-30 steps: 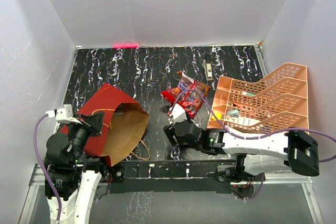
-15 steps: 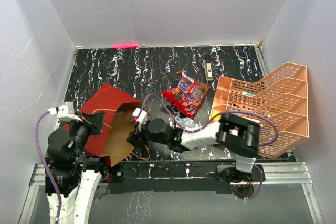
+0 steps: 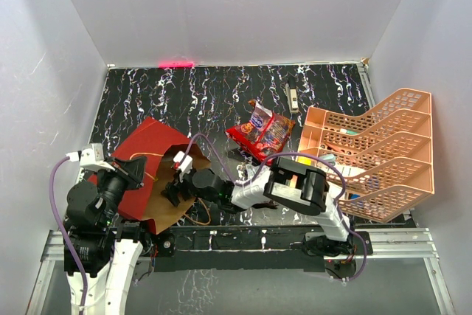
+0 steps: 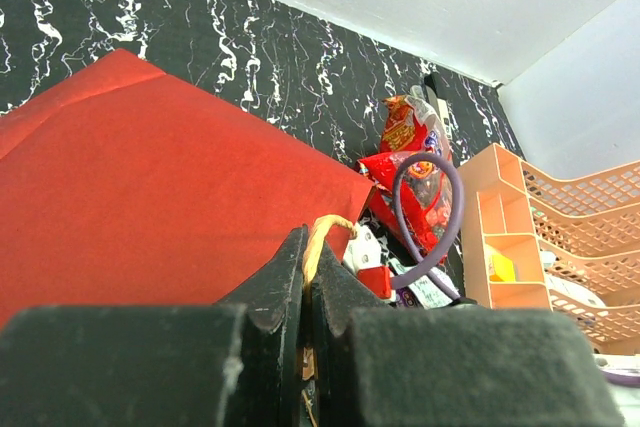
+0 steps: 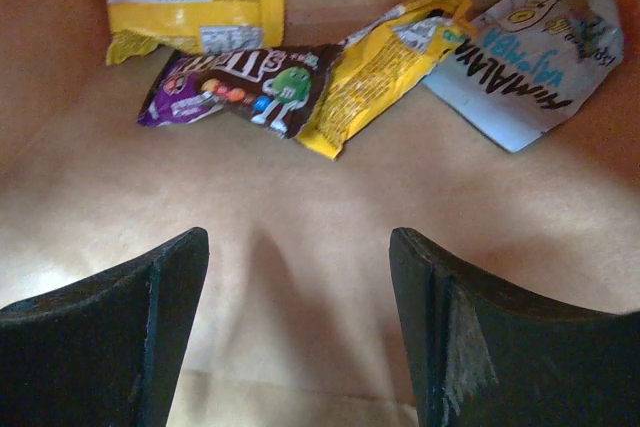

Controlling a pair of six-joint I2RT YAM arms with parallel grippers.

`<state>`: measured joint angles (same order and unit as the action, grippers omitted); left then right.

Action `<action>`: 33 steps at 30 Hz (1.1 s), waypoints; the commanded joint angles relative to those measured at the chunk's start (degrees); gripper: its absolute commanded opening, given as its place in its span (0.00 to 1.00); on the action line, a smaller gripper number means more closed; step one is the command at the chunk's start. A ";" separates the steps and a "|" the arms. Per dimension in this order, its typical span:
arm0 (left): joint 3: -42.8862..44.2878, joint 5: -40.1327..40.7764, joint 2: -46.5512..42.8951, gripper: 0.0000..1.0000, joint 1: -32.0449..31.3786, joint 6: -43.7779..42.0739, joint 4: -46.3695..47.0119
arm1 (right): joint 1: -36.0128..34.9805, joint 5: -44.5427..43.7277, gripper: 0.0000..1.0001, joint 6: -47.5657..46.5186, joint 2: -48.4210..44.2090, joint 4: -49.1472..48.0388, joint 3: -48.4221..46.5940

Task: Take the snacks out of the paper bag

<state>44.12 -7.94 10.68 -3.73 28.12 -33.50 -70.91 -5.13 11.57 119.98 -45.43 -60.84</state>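
Observation:
The paper bag (image 3: 147, 149), red outside and brown inside, lies on its side with its mouth facing right; it also shows in the left wrist view (image 4: 150, 177). My left gripper (image 4: 308, 267) is shut on its tan cord handle (image 4: 325, 227) and holds the mouth open. My right gripper (image 5: 300, 277) is open and empty, reaching into the bag mouth (image 3: 171, 188). Inside lie a yellow packet (image 5: 195, 12), a purple-brown candy packet (image 5: 240, 87), another yellow packet (image 5: 385, 62) and a pale blue packet (image 5: 530, 57), all beyond the fingertips. Red chip bags (image 3: 262, 134) lie on the table right of the bag.
A peach lattice tiered tray (image 3: 369, 145) stands at the right. A slim black-and-cream pen-like tool (image 3: 293, 96) lies near the back. White walls close in the left, back and right sides. The black marbled table (image 3: 184, 101) runs behind the bag.
My right arm swung left from beside the red chip bags into the bag's mouth. My left gripper stayed shut on the cord handle.

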 commanded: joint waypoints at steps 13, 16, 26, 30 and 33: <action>0.85 -0.34 0.43 0.00 2.05 -0.55 0.67 | -0.03 -15.56 0.81 -1.82 18.58 -4.68 -23.88; 0.79 -0.11 0.30 0.00 2.06 -0.50 0.76 | -0.10 -20.34 0.84 -3.04 23.25 -1.94 -30.02; 0.86 1.08 -0.10 0.00 2.19 -0.13 0.28 | -0.10 -23.31 0.52 -8.73 27.06 5.41 -33.95; 1.13 0.87 0.50 0.00 2.23 -0.39 0.00 | -0.08 -25.21 0.28 -11.63 24.92 5.32 -31.01; 0.90 2.07 -0.06 0.00 2.31 0.15 -0.02 | 0.16 -28.72 0.20 -14.06 22.55 3.77 -27.87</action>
<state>44.12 -7.46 10.68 -1.91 28.14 -33.65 -70.81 -28.97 2.00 146.39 -44.93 -92.82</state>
